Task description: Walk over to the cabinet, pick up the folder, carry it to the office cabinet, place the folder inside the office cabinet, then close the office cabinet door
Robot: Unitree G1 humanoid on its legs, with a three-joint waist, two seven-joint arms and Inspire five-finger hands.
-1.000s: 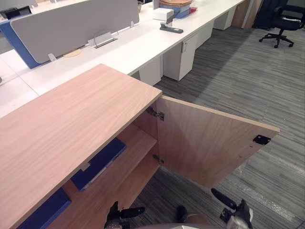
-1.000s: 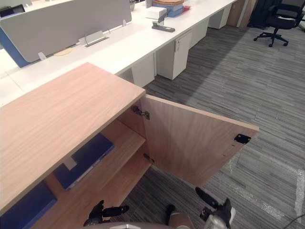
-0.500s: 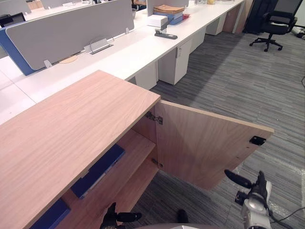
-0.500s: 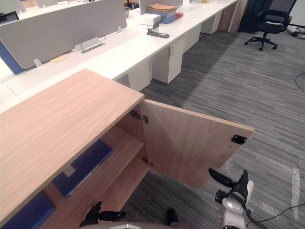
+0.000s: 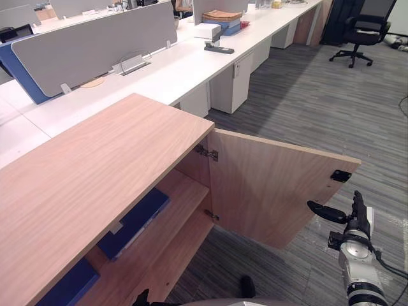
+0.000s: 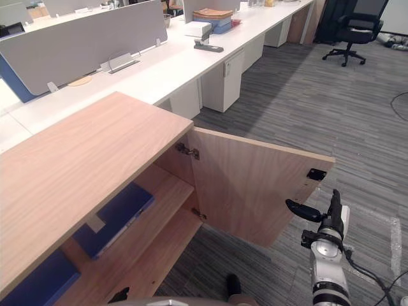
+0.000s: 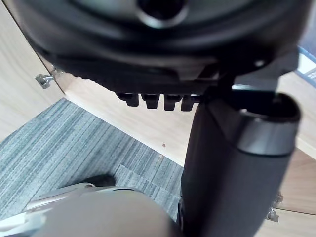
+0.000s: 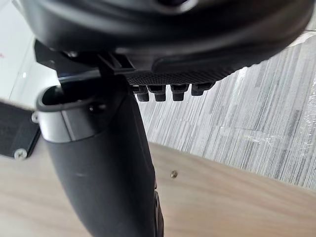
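Note:
The wooden office cabinet (image 5: 95, 172) stands before me with its door (image 5: 268, 191) swung wide open to the right. A blue folder (image 5: 134, 223) lies flat on the upper shelf inside, and another blue folder (image 5: 67, 290) lies lower left. My right hand (image 5: 354, 223) is raised just beyond the door's free edge, below its black catch plate (image 5: 340, 175). It is open, fingers straight, thumb pointing at the door, holding nothing. In the right wrist view its thumb (image 8: 98, 163) hangs close over the door panel (image 8: 222, 197). My left hand (image 5: 141, 298) hangs low in front of the cabinet, open and empty.
A long white desk (image 5: 185, 67) with a grey divider screen (image 5: 95, 44), a stapler (image 5: 218, 48) and stacked papers (image 5: 222, 19) runs behind the cabinet. White pedestals (image 5: 233, 80) stand under it. A black office chair (image 5: 363, 35) sits far right on grey carpet (image 5: 331, 108).
My right hand has risen and moved right, up to the door's free edge. My left hand has moved toward the bottom edge. The view has shifted slightly.

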